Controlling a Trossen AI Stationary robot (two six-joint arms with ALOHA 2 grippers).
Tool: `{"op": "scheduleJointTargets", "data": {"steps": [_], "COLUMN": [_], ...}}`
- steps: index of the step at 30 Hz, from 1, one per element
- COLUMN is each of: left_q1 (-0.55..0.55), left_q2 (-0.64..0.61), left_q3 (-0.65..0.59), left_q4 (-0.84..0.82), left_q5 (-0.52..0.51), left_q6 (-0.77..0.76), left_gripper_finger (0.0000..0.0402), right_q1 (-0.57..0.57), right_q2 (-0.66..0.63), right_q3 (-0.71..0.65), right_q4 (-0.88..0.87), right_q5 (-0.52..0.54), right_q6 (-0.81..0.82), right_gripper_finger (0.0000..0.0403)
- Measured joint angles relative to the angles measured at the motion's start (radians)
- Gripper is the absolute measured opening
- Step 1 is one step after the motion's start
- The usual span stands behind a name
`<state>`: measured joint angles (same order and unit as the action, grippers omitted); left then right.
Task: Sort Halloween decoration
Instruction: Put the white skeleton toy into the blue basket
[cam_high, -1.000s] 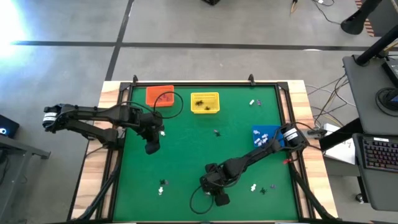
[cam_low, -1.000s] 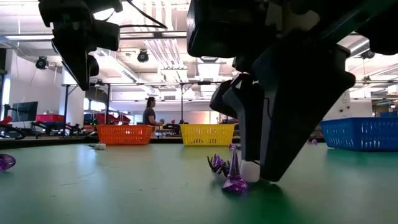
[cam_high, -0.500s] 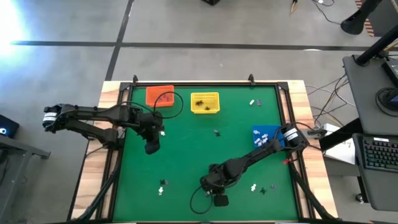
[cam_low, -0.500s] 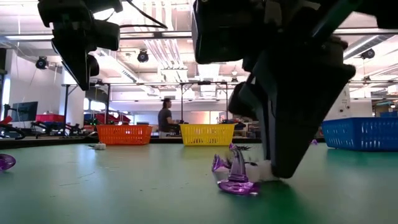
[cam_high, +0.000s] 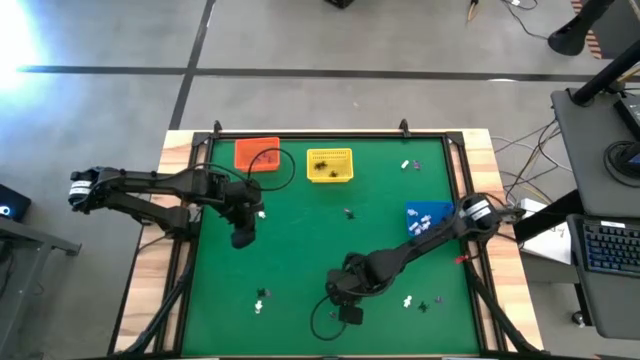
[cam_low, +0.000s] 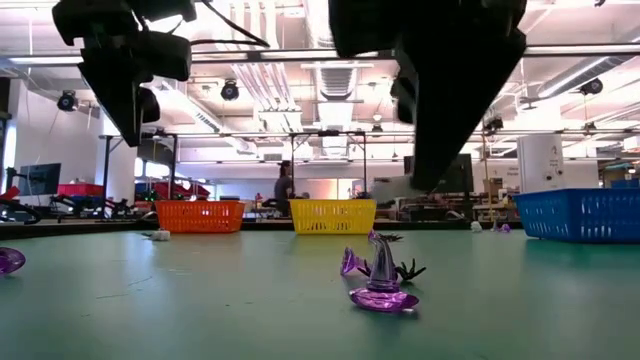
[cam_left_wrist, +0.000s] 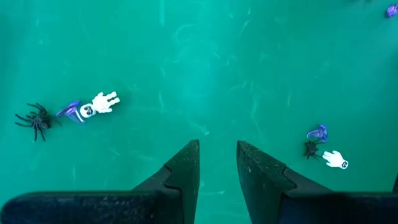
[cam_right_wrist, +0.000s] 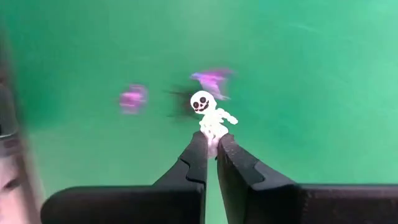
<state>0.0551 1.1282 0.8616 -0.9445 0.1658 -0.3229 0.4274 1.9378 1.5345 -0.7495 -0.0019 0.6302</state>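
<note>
- Where the right end effector (cam_right_wrist: 211, 144) hangs over the near middle of the green counter (cam_high: 300, 240), its fingers pinch a tiny white skeleton (cam_right_wrist: 210, 112) by the lower body.
- Just beneath, a purple witch hat (cam_low: 383, 290) stands upright on the counter, with a black spider (cam_low: 408, 270) close behind it.
- More small trinkets lie scattered: one cluster (cam_high: 261, 299) near the front left, another (cam_high: 421, 302) near the front right.
- At the far edge sit an orange basket (cam_high: 257, 154) and a yellow basket (cam_high: 330, 165); a blue basket (cam_high: 428, 217) sits at the right.
- Over the left part of the counter, the left end effector (cam_left_wrist: 217, 163) hangs with its fingers slightly apart, holding nothing.
</note>
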Motion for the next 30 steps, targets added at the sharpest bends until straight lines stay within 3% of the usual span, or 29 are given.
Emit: {"op": "scheduleJointTargets", "data": {"steps": [8,23,30], "left_q1": [0.0,0.0,0.0], "left_q2": [0.0,0.0,0.0], "left_q3": [0.0,0.0,0.0], "left_q4": [-0.024,-0.022,-0.021], "left_q5": [0.0,-0.002,-0.002], "left_q6": [0.027,0.053,0.05], "left_gripper_finger": [0.0088,0.0088,0.0088], "right_q1": [-0.005,-0.025,-0.07], "right_q2": [-0.089,-0.163,-0.269], "right_q3": [0.0,-0.019,-0.163], "right_q4": [-0.267,-0.791,-0.812], "right_q5": [0.183,0.242,0.241], "right_q6": [0.264,0.612,0.689], "right_gripper_finger": [0.0012,0.0012,0.0012]}}
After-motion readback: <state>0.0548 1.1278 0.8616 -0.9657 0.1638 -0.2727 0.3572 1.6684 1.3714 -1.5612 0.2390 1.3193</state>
